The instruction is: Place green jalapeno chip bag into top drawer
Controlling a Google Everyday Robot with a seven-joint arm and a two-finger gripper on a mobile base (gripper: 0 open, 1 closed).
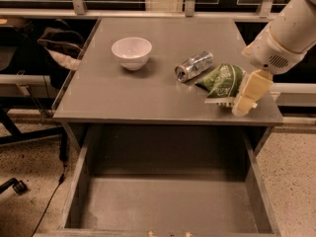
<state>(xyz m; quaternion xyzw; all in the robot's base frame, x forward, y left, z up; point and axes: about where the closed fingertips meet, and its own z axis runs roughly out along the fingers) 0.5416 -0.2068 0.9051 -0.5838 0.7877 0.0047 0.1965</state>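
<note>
The green jalapeno chip bag (222,80) lies crumpled on the grey table (123,95) near its front right corner. My gripper (248,95) hangs from the white arm at the right and sits over the bag's right edge, well above the tabletop. I cannot tell whether it touches the bag. The top drawer (168,206) is pulled open below the table's front edge, and its flat bottom is bare.
A crushed silver can (194,65) lies just left of the bag. A white bowl (131,52) stands at the table's back left. A dark chair with a bag (54,48) is to the left, and a railing runs behind.
</note>
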